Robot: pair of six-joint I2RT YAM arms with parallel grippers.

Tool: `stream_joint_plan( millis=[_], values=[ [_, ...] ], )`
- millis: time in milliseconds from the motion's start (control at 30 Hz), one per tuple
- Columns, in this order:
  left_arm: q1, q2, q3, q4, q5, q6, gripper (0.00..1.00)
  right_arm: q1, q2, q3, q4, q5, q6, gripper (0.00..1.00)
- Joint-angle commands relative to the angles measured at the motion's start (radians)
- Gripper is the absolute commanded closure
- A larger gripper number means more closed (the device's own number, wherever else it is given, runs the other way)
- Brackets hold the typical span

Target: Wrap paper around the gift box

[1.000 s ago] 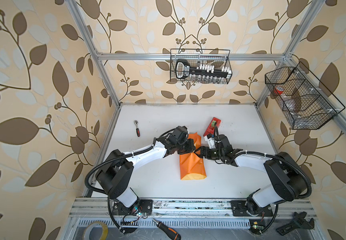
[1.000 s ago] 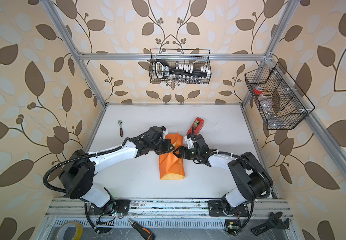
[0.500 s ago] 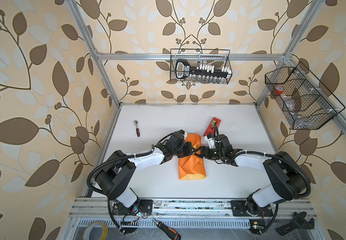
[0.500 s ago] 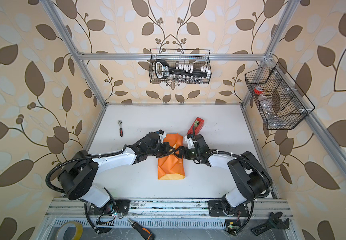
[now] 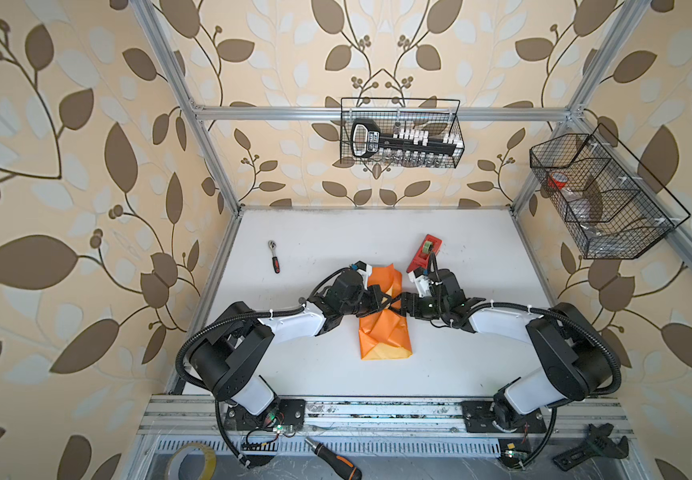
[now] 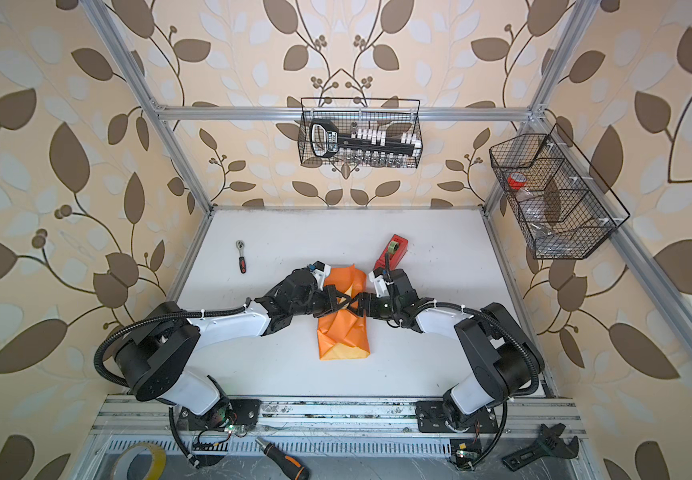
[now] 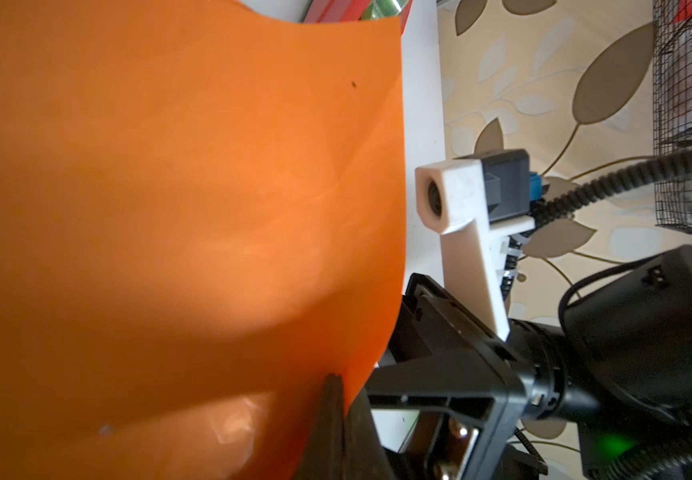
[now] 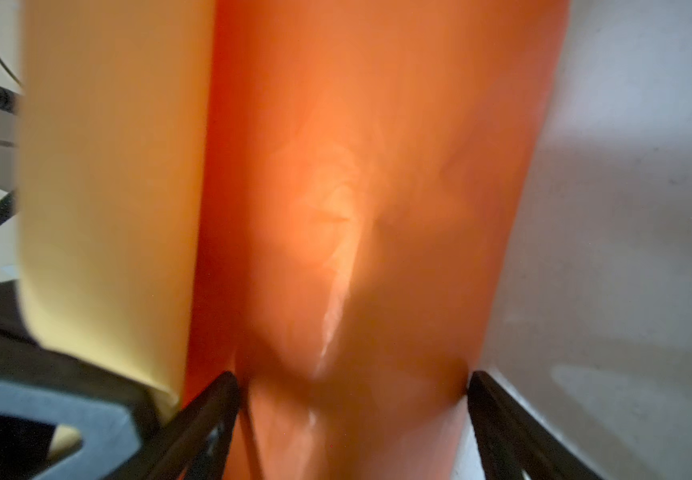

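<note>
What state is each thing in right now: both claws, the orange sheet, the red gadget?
Creased orange paper sheet: folded into a long bundle, far flap lifted, pale yellow face showing.
Left gripper: shut, pinching that flap's edge.
Right gripper: open wide, fingers either side of the paper.
Red plastic tape dispenser: lying on the white table.
Gift box: not visible.

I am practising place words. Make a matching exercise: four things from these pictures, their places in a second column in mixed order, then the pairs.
1. creased orange paper sheet
2. red plastic tape dispenser
3. small metal ratchet with red-black handle
4. screwdriver with orange-black handle

a. white table, left side
b. metal ledge in front of it
c. table, middle
d. table, far side, right of middle

Pairs: 1-c, 2-d, 3-a, 4-b.
</note>
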Motion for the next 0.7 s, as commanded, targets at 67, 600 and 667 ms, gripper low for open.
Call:
stream_joint_plan(
  millis=[67, 600, 667],
  values=[
    [-0.005, 0.003, 0.009, 0.164, 0.047, -0.029, 1.00, 0.008, 0.058, -0.036, -0.175, 0.066, -0.038, 0.13],
    [-0.007, 0.090, -0.110, 0.397, 0.037, -0.096, 1.00, 0.008, 0.068, -0.025, -0.182, 0.067, -0.044, 0.13],
    [-0.008, 0.099, -0.127, 0.407, 0.032, -0.088, 1.00, 0.008, 0.066, -0.026, -0.184, 0.068, -0.045, 0.13]
  ],
)
